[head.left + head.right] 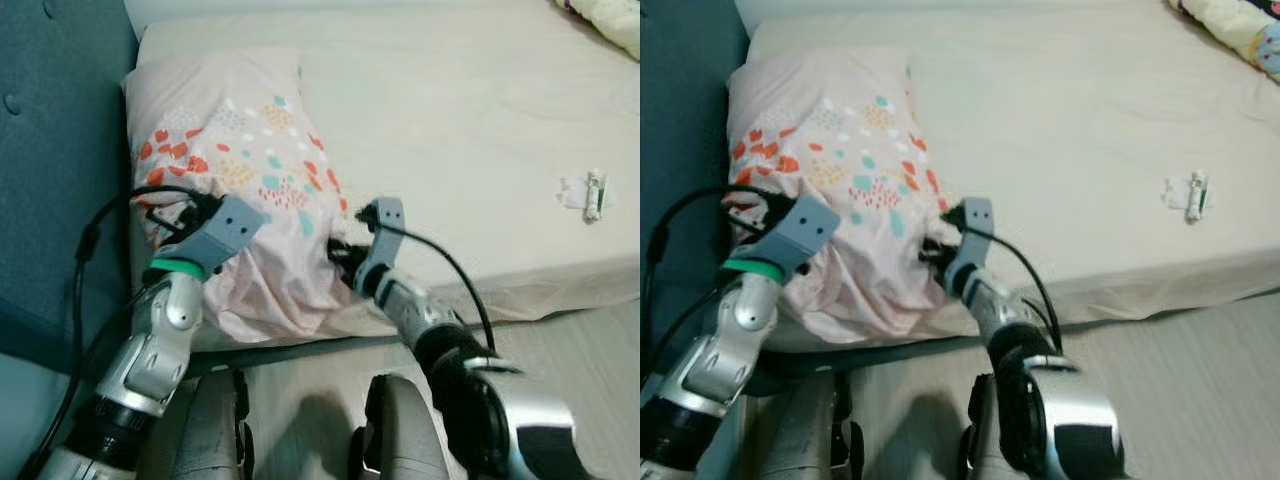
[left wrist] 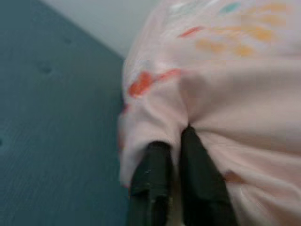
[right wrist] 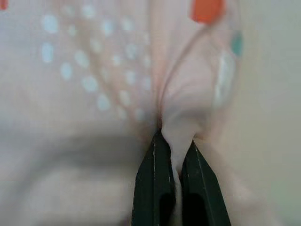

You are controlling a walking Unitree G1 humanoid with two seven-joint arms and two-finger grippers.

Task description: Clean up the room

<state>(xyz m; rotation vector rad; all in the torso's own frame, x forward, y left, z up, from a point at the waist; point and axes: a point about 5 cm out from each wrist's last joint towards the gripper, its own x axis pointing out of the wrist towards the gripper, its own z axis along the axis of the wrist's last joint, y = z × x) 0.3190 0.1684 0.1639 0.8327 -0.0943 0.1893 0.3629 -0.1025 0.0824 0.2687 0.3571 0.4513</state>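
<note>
Lying on the cream bed (image 1: 450,110), pillow (image 1: 240,180) beside teal headboard (image 1: 50,150).

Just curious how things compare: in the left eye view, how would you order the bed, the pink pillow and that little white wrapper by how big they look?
1. bed
2. pillow
3. wrapper, smallest by far

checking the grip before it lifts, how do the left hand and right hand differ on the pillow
The left hand pinches the pillow at its side by the teal headboard; the right hand pinches the opposite side, over the open mattress. In the wrist views, fabric visibly bunches between the right hand's fingers, less clearly between the left's. Both are shut on pillow fabric near its front end.
</note>
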